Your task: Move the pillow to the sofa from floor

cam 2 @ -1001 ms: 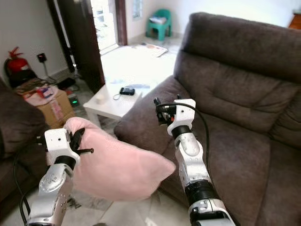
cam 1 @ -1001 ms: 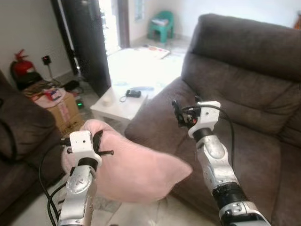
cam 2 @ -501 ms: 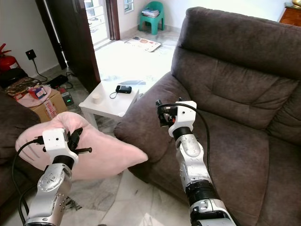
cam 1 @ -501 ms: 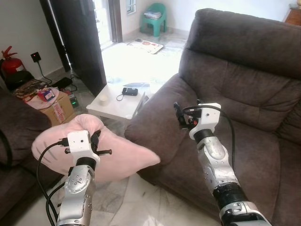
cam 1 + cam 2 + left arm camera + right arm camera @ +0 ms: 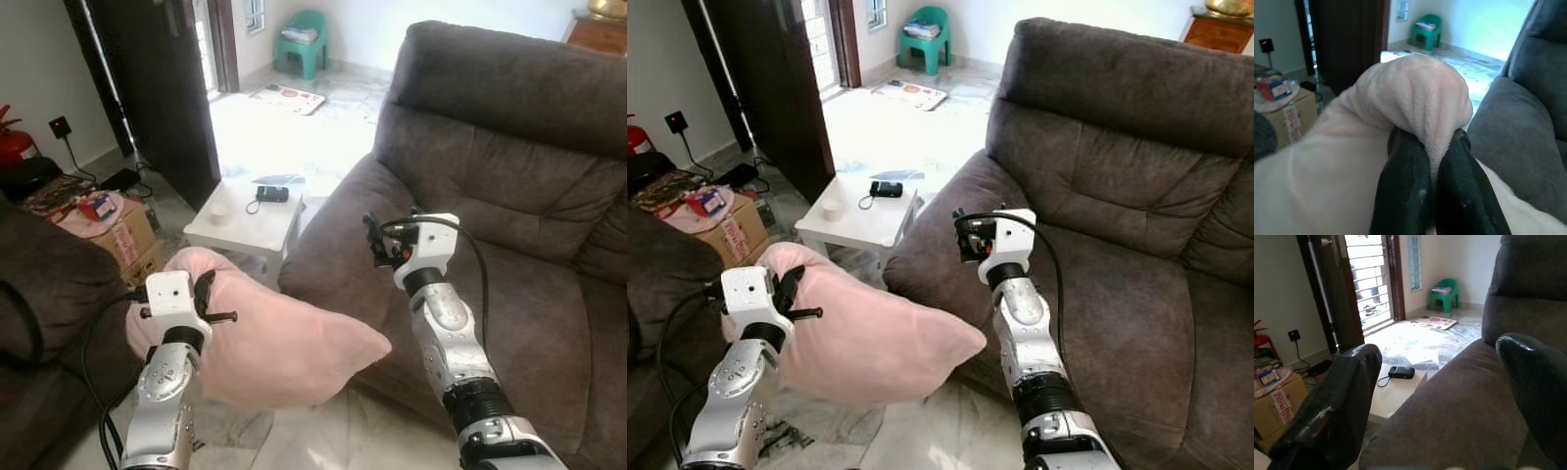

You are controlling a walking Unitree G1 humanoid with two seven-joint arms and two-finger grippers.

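Note:
A pink plush pillow (image 5: pixel 284 348) hangs in the air low at the left, in front of the brown sofa's (image 5: pixel 509 186) armrest. My left gripper (image 5: pixel 1431 161) is shut on a bunched fold of the pillow (image 5: pixel 1415 98), its black fingers (image 5: pixel 1400 191) pinching the fabric. My right gripper (image 5: pixel 377 240) is raised above the sofa armrest (image 5: pixel 1459 401), open, with nothing between its fingers (image 5: pixel 1334 411).
A low white side table (image 5: pixel 250 211) with a black device (image 5: pixel 274 194) stands beside the armrest. A cardboard box (image 5: pixel 118 230) sits at the left by a second dark sofa (image 5: pixel 39 294). A dark door (image 5: pixel 162 78) and a green chair (image 5: pixel 309 39) lie beyond. Bare tiled floor (image 5: pixel 304 436) lies below the pillow.
The camera has shifted between frames. The pillow, held by my left gripper, swung out to the left and has come back right toward the sofa. My right gripper stays put.

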